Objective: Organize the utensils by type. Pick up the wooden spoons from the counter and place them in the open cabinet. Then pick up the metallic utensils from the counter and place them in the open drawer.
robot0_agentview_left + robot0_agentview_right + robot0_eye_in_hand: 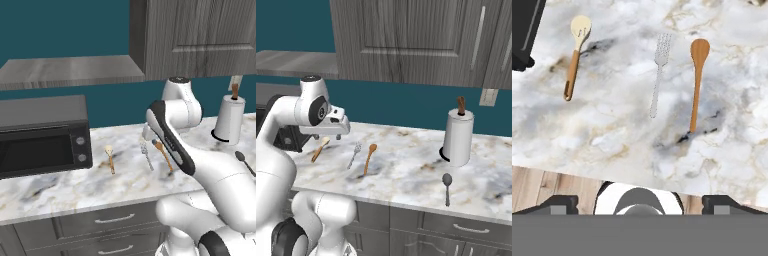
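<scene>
Gripper (331,132) hanging above the counter (406,170), wrist pointing down, nothing between the fingers. In the hand view only the two dark tips (559,204) are peeking up at the bottom corners, set wide apart, so the jaws are reading as open and empty.

Looking down along the hand: three utensils are lying ahead on the marble, all flat, all with long axes running roughly along the hand view's vertical, bowls and tines at the far end.
- cream-bowled wooden spoon (574,57), off toward the left, handle tilting slightly, close to the dark corner of the microwave (524,30).
- metal fork (658,75), near centre, tines away from the hand.
- orange-brown wooden spoon (696,82), just right of the fork, nearly parallel to it, not touching.

From the right base view the hand is sitting almost over the cream spoon (320,148), with the fork (354,155) and the orange-brown spoon (369,159) lying further toward the paper towel roll (458,135). So the cream spoon is the nearer wooden one, I judge; the handles are lying lengthwise to the camera, so a grasp across a handle would probably want the fingers closing side to side.

A dark ladle-like spoon (446,187) is lying apart near the counter's front edge, past the roll. Wall cabinet fronts (416,40) are sitting above; drawer not identifiable as open from these views.
</scene>
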